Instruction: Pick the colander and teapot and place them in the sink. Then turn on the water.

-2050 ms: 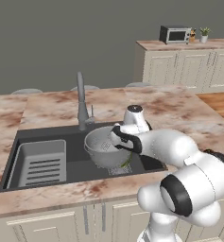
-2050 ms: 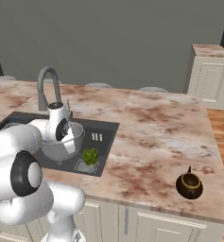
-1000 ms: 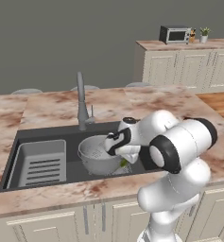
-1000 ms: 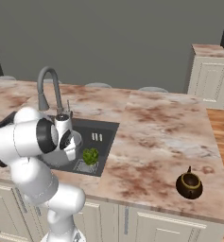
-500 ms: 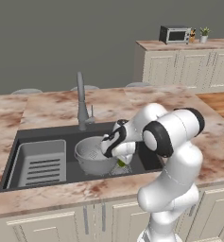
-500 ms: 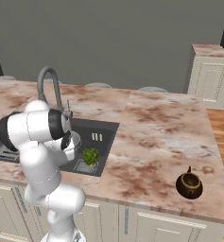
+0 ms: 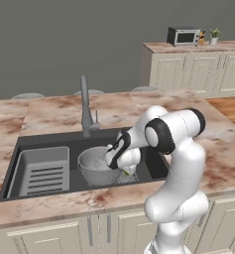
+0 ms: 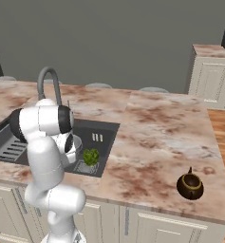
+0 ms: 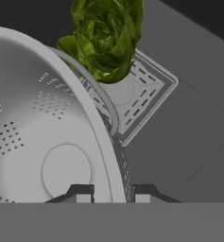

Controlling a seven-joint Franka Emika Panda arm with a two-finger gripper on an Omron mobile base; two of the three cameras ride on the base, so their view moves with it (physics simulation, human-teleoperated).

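The silver perforated colander (image 7: pixel 95 166) sits low inside the dark sink (image 7: pixel 49 141), tilted, to the right of the ribbed tray. My gripper (image 7: pixel 112 157) is shut on its right rim. In the hand view the rim (image 9: pixel 104 156) runs between my two fingertips (image 9: pixel 80 191), with the colander (image 9: pixel 42 142) bowl at left and the sink (image 9: pixel 184 137) floor at right. The dark-brown teapot (image 8: pixel 190 186) with its gold rim stands on the marble counter far to the right, near the front edge. The tall grey tap (image 7: pixel 85 108) rises behind the basin; water is out of view.
A green leafy bunch (image 9: pixel 106 38) lies on the sink floor by the drain, just beyond the colander, also seen as the bunch (image 8: pixel 90 156) from the right. A grey ribbed tray (image 7: pixel 42 171) fills the basin's left part. A microwave (image 7: pixel 183 35) stands on the far cabinets.
The colander has gone down into the basin and a little to the left with my gripper still on its rim. My elbow has swung up over the counter. The teapot has not moved.
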